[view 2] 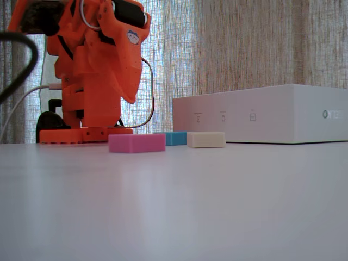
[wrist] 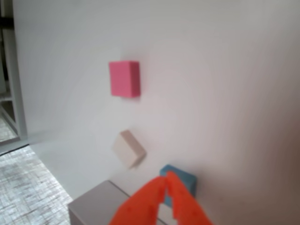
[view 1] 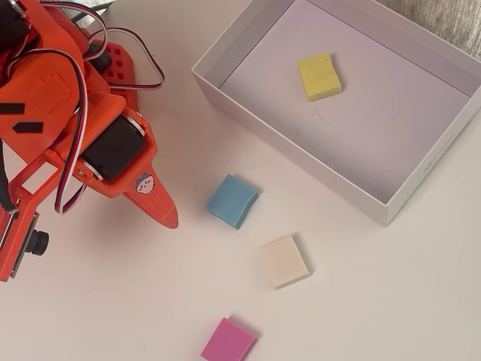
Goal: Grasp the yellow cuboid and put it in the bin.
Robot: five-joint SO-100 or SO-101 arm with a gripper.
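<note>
One block occupies the bin point(view 1: 391, 203): the yellow cuboid point(view 1: 319, 76) lies flat on the pale lavender-grey floor, near the far-left wall in the overhead view, clear of all walls. The bin is a shallow white box with low walls. In the fixed view only its outer white side point(view 2: 261, 117) shows, so its contents are hidden there.

Three further blocks rest on the white table point(view 1: 361, 301) outside the bin, each separate from the others. The blue block point(view 1: 232, 200) lies nearest the bin's long near wall, not touching it. The cream block point(view 1: 285, 261) lies below and to the right of it in the overhead view. The pink block point(view 1: 228, 341) lies at the lower edge of that view.

The orange arm point(view 1: 83, 128) stands at the left of the overhead view, apart from the bin and from all blocks. Nothing lies between the arm and the loose blocks.

In the wrist view, the gripper point(wrist: 166, 178) has its two orange fingers brought together at the tips, with nothing held between them. The tips appear in front of the blue block point(wrist: 183, 179).
</note>
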